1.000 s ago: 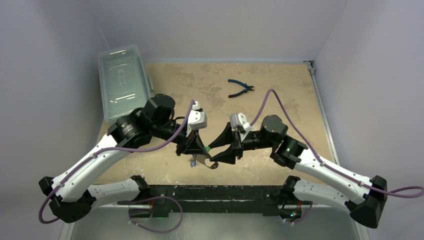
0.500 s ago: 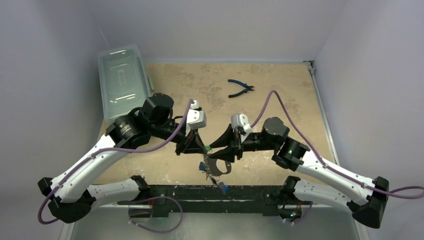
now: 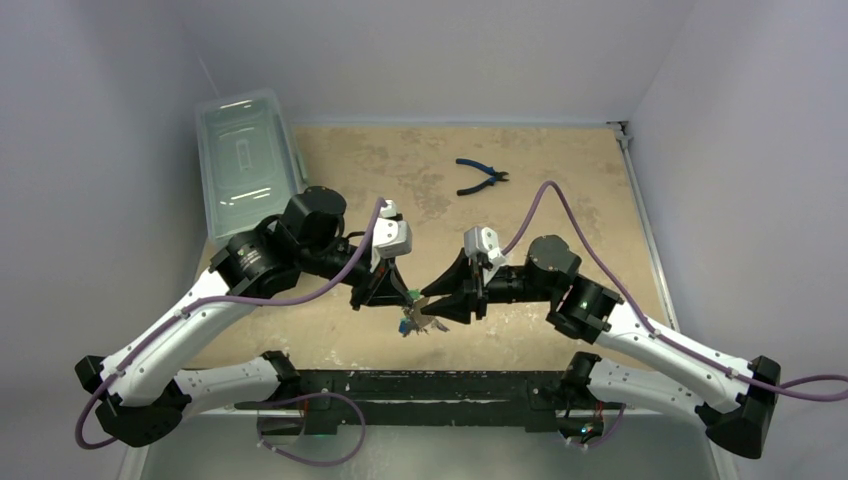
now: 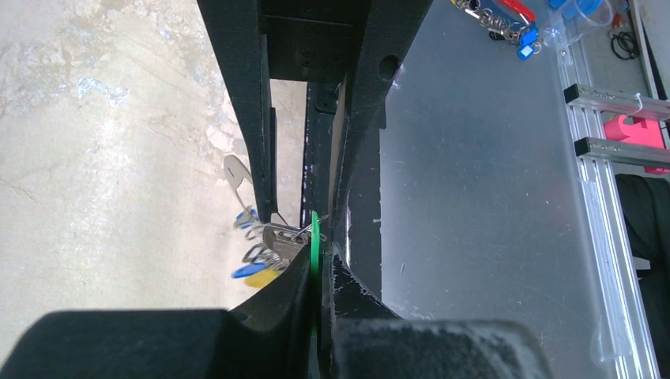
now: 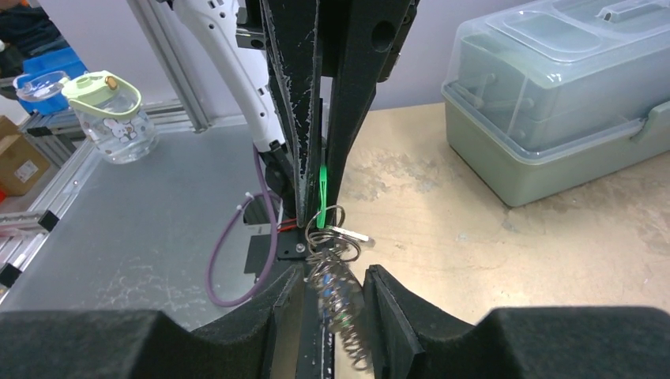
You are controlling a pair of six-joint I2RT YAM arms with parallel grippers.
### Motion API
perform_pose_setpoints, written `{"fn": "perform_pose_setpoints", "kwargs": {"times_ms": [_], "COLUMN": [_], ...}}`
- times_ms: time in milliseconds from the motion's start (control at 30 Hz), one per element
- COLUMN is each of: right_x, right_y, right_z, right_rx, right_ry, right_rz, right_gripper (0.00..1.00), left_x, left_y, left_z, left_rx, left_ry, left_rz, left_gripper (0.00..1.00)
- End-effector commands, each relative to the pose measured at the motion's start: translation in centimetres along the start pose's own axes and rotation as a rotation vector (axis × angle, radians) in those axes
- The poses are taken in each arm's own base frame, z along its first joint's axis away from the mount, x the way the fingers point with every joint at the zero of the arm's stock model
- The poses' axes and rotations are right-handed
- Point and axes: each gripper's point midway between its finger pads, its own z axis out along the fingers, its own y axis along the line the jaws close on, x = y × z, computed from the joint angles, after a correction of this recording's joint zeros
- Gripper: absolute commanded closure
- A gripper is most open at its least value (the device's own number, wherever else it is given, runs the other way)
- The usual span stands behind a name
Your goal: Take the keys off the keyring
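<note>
My left gripper (image 3: 404, 294) is shut on a flat green key tag (image 4: 315, 229), held edge-on between its fingers. A blurred bunch of keys (image 4: 261, 254) hangs from that tag, with blue and yellow heads and silver wire rings. The silver loop just under the tag looks like the keyring (image 5: 338, 227). My right gripper (image 5: 336, 272) faces the left one. Its jaws stand apart on either side of the hanging bunch (image 5: 344, 304), with a gap showing at one side. From above, the bunch (image 3: 412, 322) dangles between the two grippers near the table's front edge.
A clear lidded box (image 3: 245, 160) stands at the back left. Blue-handled pliers (image 3: 480, 177) lie at the back centre. The black base rail (image 3: 430, 385) runs just below the grippers. A jar with a green lid (image 5: 107, 114) sits off the table.
The bunch swung down towards the rail half a second ago and has come back up under the grippers. The right gripper's jaws have narrowed around it.
</note>
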Motion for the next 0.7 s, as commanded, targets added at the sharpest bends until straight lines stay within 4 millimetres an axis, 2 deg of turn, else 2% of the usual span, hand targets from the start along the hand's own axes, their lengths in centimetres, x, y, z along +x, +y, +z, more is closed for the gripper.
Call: {"fn": "perform_pose_setpoints", "kwargs": {"times_ms": [0, 233, 367, 667], "right_x": [-0.3, -0.6, -0.8, -1.7], "right_y": [-0.3, -0.1, 0.1, 0.8], "right_z": [0.0, 0.3, 0.5, 0.9], "right_rx": [0.020, -0.002, -0.022, -0.067], "right_ry": [-0.006, -0.007, -0.012, -0.031], "right_rz": [-0.011, -0.017, -0.022, -0.038], "right_gripper": [0.61, 0.58, 0.51, 0.44], "left_x": [-2.7, -2.4, -2.3, -2.2], "left_y": [-1.2, -1.3, -1.3, -1.2], "left_z": [-1.2, -0.8, -0.7, -0.5], "left_rx": [0.012, 0.035, 0.045, 0.050], "left_ry": [-0.085, -0.076, -0.071, -0.064], "left_rz": [0.085, 0.081, 0.080, 0.079], "left_gripper": [1.00, 1.00, 1.00, 1.00]}}
